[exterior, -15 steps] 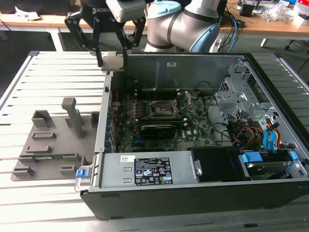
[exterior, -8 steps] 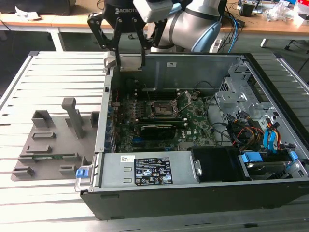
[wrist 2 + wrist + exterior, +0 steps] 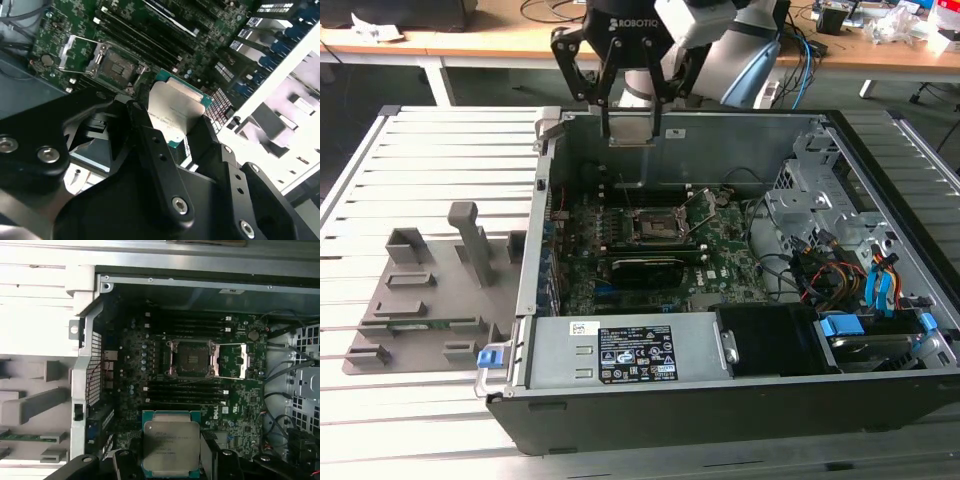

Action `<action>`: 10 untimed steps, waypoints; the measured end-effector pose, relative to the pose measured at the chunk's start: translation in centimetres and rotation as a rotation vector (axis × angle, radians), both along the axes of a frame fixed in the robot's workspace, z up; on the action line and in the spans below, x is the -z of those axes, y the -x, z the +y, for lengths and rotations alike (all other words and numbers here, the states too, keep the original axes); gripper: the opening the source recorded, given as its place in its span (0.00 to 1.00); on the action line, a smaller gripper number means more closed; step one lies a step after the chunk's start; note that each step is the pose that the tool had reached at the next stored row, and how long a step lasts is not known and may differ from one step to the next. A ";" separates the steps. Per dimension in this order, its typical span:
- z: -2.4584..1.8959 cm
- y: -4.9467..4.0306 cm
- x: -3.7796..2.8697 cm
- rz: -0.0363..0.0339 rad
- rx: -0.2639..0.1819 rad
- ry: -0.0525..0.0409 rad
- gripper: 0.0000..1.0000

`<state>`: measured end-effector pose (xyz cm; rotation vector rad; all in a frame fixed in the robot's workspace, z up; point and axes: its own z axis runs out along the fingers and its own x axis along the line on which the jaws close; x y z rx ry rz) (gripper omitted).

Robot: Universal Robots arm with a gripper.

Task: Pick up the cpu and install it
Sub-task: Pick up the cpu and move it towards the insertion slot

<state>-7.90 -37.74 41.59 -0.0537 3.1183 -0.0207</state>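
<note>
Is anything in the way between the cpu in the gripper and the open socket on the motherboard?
Nothing visible. The gripper holds the cpu over the open case; the socket lies bare, its load plate swung aside.

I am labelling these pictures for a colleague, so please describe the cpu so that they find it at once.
Look at the open computer case, where the green motherboard lies. Above it, the black gripper is shut on the cpu. It is a flat square with a dull silver top, unlike the empty socket with its open metal frame.
</note>
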 end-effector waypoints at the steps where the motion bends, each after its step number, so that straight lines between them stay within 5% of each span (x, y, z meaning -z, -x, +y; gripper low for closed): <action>1: 0.03 -0.29 0.12 0.0003 0.000 0.0002 0.55; 4: 0.34 -1.49 0.94 0.0014 0.000 0.0022 0.55; 10: 0.77 -3.35 1.40 0.0018 0.000 0.0096 0.55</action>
